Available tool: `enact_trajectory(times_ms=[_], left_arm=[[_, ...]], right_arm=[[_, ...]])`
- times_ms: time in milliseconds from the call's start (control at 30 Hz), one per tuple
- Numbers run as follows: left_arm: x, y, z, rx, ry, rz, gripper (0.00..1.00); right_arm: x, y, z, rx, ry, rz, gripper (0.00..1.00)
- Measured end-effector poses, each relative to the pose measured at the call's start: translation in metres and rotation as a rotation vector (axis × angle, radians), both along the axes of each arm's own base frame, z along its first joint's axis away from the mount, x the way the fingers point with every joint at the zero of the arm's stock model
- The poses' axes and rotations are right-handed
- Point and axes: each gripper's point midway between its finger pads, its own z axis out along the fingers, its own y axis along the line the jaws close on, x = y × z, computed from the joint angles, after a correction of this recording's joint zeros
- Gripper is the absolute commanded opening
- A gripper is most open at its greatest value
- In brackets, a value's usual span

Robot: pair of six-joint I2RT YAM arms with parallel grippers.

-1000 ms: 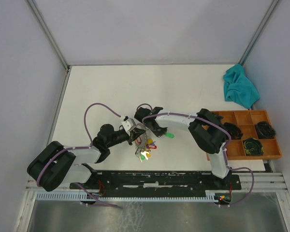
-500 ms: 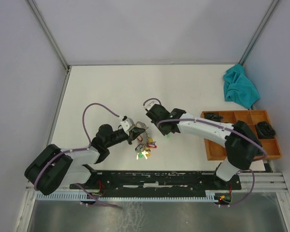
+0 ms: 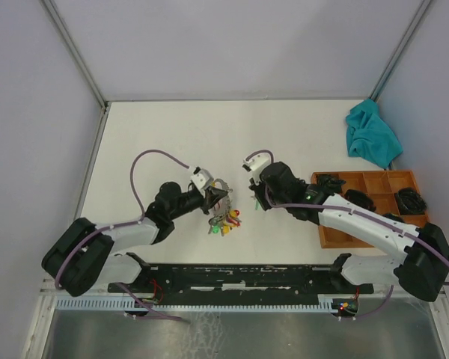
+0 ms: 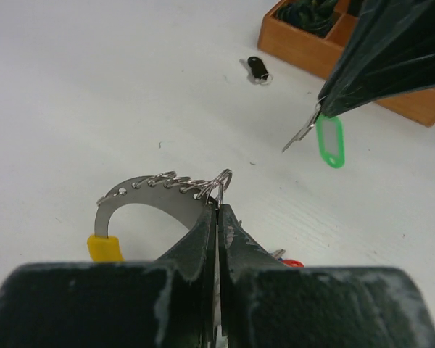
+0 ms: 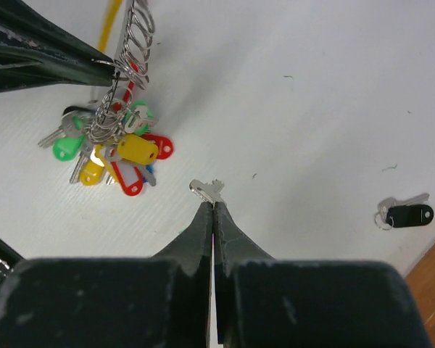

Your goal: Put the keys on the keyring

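Lifted up from near the table within the last second: right end effector [image 5: 213,206], pressed together on the green key [image 4: 330,139], now held apart from the ring. Left end effector [image 4: 217,210] pinching the keyring upright, tagged keys bunched beneath. Likely lining up for threading; neither key on yet. Black key [image 5: 408,214] lying loose just beside the tray [image 4: 297,54]. Open surface [image 3: 172,134] behind and left; tray edge close on the right.

Open table [image 3: 209,134] behind the keyring [image 3: 221,206]; tray [image 3: 378,183] blocks rightward.
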Motion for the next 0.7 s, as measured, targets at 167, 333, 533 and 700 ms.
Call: enact_trajectory(times_ms=[167, 333, 533, 700], left_arm=[[0.035, -0.02, -0.038, 0.08, 0.252, 0.066, 0.03], [0.027, -0.018, -0.084, 0.156, 0.427, 0.079, 0.03], [0.018, -0.005, -0.088, 0.19, 0.423, 0.097, 0.03], [0.011, -0.002, -0.066, 0.163, 0.317, 0.069, 0.03]], right_arm=[[0.017, -0.018, -0.004, 0.04, 0.109, -0.061, 0.01], [0.008, -0.016, -0.018, 0.059, 0.212, -0.049, 0.0], [-0.006, -0.021, -0.038, 0.016, 0.306, -0.044, 0.0], [-0.014, -0.036, -0.076, -0.144, 0.436, -0.092, 0.0]])
